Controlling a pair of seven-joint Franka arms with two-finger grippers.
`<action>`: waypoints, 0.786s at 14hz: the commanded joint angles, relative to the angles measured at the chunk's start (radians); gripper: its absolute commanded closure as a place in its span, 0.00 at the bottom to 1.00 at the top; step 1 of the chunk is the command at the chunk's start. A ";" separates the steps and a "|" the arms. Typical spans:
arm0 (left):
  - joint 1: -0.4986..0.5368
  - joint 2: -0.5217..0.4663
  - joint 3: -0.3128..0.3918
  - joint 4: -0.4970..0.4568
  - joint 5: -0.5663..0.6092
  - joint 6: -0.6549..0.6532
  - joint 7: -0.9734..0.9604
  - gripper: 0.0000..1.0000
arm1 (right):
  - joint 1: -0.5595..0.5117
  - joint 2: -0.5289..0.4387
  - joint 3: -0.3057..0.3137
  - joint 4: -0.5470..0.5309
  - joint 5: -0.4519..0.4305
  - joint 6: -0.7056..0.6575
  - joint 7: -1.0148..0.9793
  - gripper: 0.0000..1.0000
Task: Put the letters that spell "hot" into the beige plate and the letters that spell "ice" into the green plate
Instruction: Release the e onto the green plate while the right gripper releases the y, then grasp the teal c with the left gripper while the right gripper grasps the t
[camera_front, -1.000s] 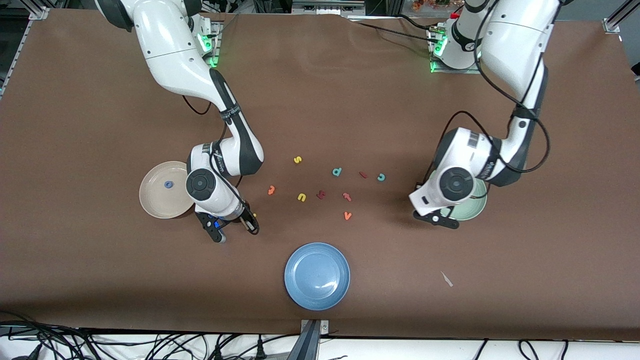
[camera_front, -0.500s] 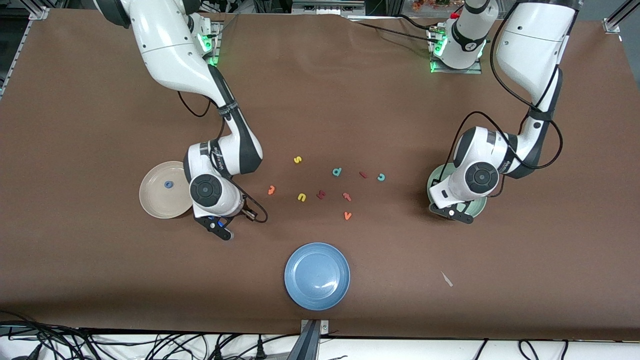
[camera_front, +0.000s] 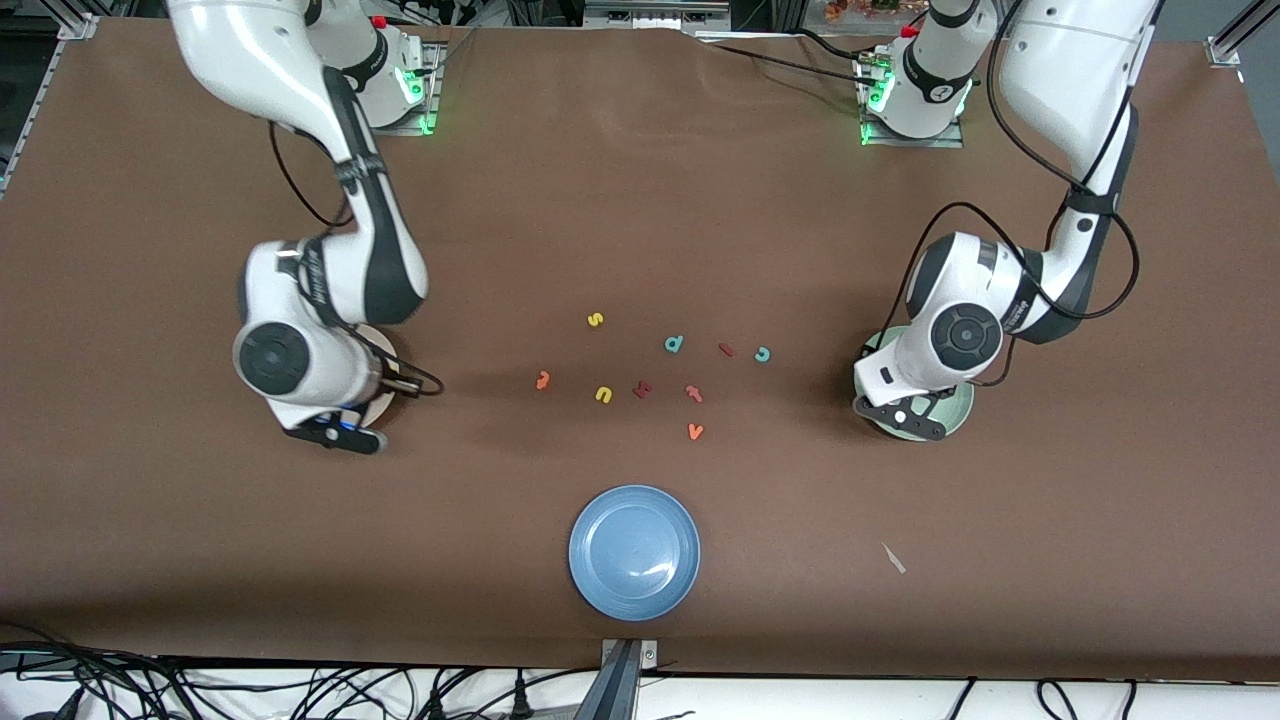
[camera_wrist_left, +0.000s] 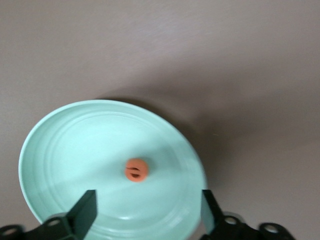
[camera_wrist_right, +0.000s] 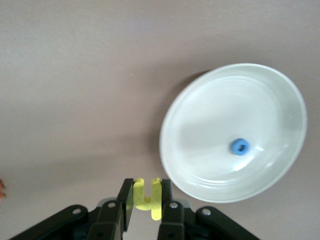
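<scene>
Jaws of the right gripper (camera_wrist_right: 146, 197) pinch the yellow h (camera_wrist_right: 148, 197) just short of the beige plate (camera_wrist_right: 210, 187).
Its stem points down; the plate, with the blue o (camera_wrist_right: 240, 146) in it, lies just ahead, so a short carry suffices. Left gripper (camera_wrist_left: 147, 212), jaws spread and empty, hangs over the green plate (camera_wrist_left: 60, 150), where the orange e (camera_wrist_left: 136, 169) lies. On the tabletop (camera_front: 640, 220) wait red t (camera_front: 693, 393), i (camera_front: 727, 350), teal c (camera_front: 762, 354).
</scene>
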 joint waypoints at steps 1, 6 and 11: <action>-0.007 -0.030 -0.074 -0.004 0.009 -0.027 -0.109 0.01 | 0.009 -0.183 -0.020 -0.307 -0.020 0.199 -0.130 1.00; -0.020 0.013 -0.181 0.042 -0.011 -0.020 -0.507 0.05 | 0.007 -0.177 -0.049 -0.533 -0.012 0.606 -0.326 1.00; -0.086 0.096 -0.181 0.089 -0.033 -0.018 -0.837 0.11 | 0.015 -0.170 -0.040 -0.457 0.086 0.489 -0.232 0.00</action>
